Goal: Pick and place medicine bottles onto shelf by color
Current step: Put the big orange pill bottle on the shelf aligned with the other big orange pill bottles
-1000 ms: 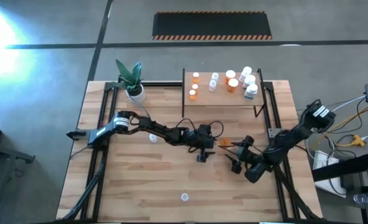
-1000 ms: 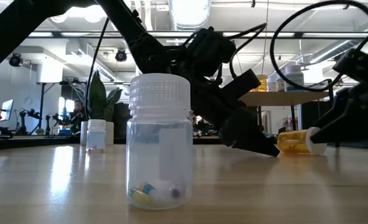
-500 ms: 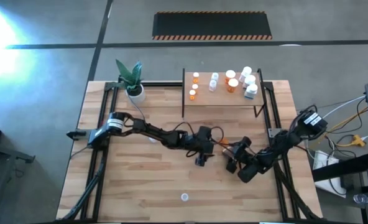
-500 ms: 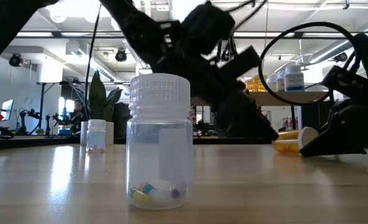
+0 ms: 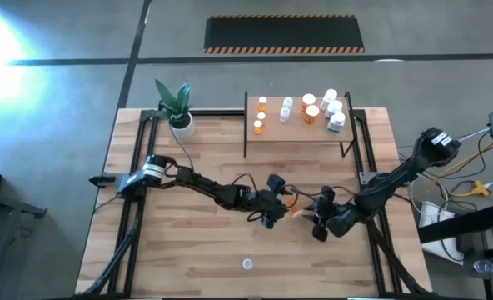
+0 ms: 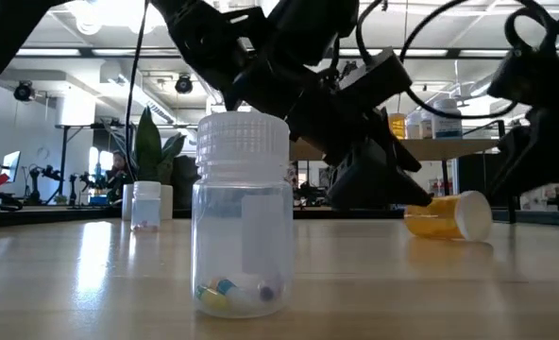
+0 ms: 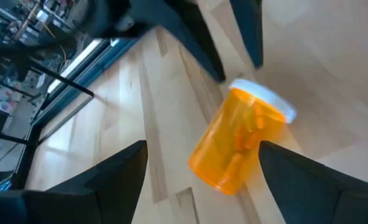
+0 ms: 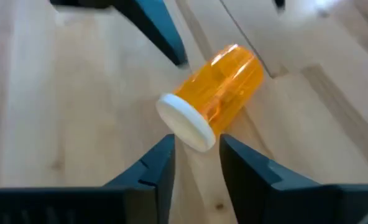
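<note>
Since the earlier pictures the right gripper point(image 5: 316, 218) has been narrowed and drawn in beside the cap of the small orange plastic medicine bottle with a white cap point(image 5: 297, 209), while the left gripper point(image 5: 273, 216) has been lifted up from beside that bottle's base. In the right wrist view the two dark fingers are seen set close together just short of the white cap, with nothing held between them; the bottle is not gripped. The left gripper's fingers are held wide apart on either side of the bottle's line, also empty. The orange bottle lies on its side on the large slatted wooden tabletop point(image 5: 188, 250), between the two grippers, near the table's middle. Further out, a clear plastic bottle with a white ribbed cap point(image 6: 242, 215) stands upright near the front edge, a few pills visible inside, and another small clear bottle point(image 6: 145, 205) stands beside the green plant in a white pot point(image 5: 176, 108). On the light-wood shelf with thin black posts point(image 5: 296, 132) about nine bottles are already placed, orange ones and white ones. By this count, three bottles are judged still to be shelved.
</note>
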`<state>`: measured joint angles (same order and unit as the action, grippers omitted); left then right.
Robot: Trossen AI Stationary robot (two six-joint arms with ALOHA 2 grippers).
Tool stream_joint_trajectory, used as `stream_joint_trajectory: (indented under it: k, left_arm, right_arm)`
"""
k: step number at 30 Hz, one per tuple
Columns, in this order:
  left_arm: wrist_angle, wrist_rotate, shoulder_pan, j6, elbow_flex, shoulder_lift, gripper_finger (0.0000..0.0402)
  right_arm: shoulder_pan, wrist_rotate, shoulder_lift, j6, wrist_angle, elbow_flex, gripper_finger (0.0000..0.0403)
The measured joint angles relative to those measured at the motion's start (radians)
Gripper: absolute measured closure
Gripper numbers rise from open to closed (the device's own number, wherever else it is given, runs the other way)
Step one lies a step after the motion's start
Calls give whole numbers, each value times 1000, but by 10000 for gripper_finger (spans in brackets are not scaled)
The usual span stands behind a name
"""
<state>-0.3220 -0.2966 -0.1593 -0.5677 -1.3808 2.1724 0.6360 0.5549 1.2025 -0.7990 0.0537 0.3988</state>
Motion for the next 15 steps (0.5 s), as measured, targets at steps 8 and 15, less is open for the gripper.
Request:
stream_joint_trajectory:
  k: [8, 15]
  left_arm:
    - [-8, 45, 6, -127, -1, 48, 111]
    - [35, 206, 55, -90, -20, 51, 111]
  right_arm:
    - [-10, -19, -101, 52, 47, 0, 316]
    - [-10, -18, -184, -2, 253, 42, 273]
